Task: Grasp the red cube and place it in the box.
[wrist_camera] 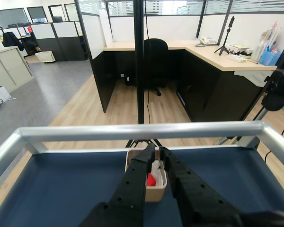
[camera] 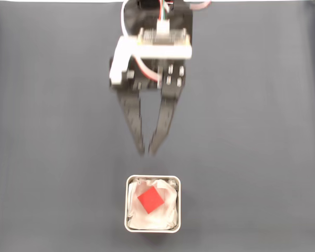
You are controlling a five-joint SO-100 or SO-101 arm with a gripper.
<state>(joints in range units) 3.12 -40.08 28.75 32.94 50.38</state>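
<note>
- The counter is lying under everything as a dark blue-grey sheet; in the wrist view it is ending at a silver metal rail along its far edge, with an office of desks and a black chair beyond.
- The arm is reaching in from the top edge of the fixed view, a white circuit board riding on top of it, and its black jaws are pointing down the picture toward the bottom edge.
- The jaws are holding nothing: the fingers are spreading apart near the wrist and narrowing to a slight gap at the tips.
- The box is sitting near the middle of the counter's bottom edge in the fixed view, just beyond the jaw tips and apart from them; in the wrist view it is showing between the two fingers.
- The red cube is resting inside the box on the white lining, turned cornerwise, clear of the jaws.
</note>
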